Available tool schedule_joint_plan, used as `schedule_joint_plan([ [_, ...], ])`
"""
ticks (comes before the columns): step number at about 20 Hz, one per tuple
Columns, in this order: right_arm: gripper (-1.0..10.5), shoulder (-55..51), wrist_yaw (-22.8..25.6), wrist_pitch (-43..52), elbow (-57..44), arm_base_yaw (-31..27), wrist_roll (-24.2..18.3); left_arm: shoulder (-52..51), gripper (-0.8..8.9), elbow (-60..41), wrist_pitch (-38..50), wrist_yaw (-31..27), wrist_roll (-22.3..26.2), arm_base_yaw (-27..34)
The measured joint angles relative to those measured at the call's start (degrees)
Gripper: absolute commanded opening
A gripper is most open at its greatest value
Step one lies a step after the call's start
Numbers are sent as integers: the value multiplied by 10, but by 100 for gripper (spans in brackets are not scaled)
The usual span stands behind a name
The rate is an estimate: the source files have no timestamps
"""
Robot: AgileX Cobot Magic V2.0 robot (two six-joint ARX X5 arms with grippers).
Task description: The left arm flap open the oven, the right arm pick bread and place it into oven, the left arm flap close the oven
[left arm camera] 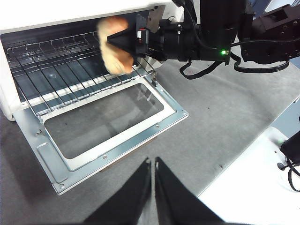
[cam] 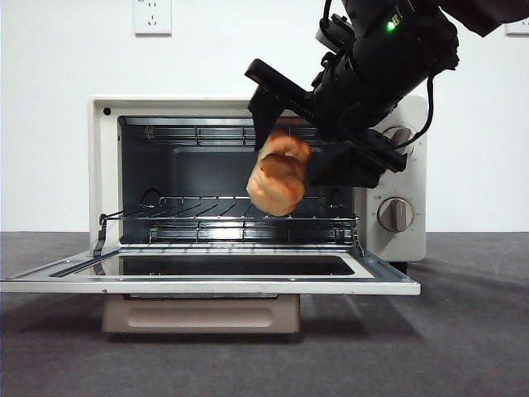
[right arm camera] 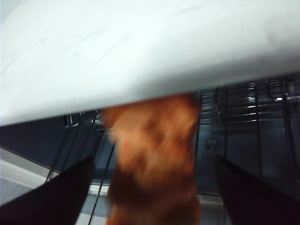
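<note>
The cream-white oven [cam: 103, 165] stands with its glass door [cam: 207, 285] folded flat down and its wire rack [cam: 240, 217] bare. The golden-orange bread [cam: 277, 182] is blurred in the air inside the oven's mouth, above the rack's front edge. My right gripper [cam: 289, 153] reaches in from the upper right. In the right wrist view its jaws stand wide apart with a gap on each side of the bread [right arm camera: 154, 140]. My left gripper [left arm camera: 153, 161] is shut and empty, hovering over the table in front of the door [left arm camera: 108, 150]. From there it sees the bread [left arm camera: 115, 47] and the right gripper [left arm camera: 126, 42].
Two round knobs [cam: 395, 213] sit on the oven's right panel, behind the right arm. The beige handle [cam: 198, 314] hangs under the open door. A wall socket [cam: 152, 15] is high at the back. A white surface [left arm camera: 253, 187] borders the grey table.
</note>
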Motion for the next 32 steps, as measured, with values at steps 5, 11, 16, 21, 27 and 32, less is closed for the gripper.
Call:
schedule_joint_plan([
  [5, 459, -1, -19, -3, 0, 0, 0, 0, 16, 0, -6, 0, -2, 0],
  [11, 459, -88, -58, -117, 0, 22, 3, 0, 15, 0, -11, -46, 0, 0],
  [16, 440, -238, -91, -267, 0, 59, -44, 38, 14, 0, -34, -58, 1, 3],
  [21, 416, -407, -165, -408, 0, 60, -106, 148, 14, 0, -10, -7, 16, 47],
  [27, 414, -574, -156, -624, 0, 58, -128, 272, 14, 0, 52, 194, 50, 184],
  [32, 355, -659, -134, -709, 0, 58, -131, 307, 14, -8, 57, 319, 85, 380],
])
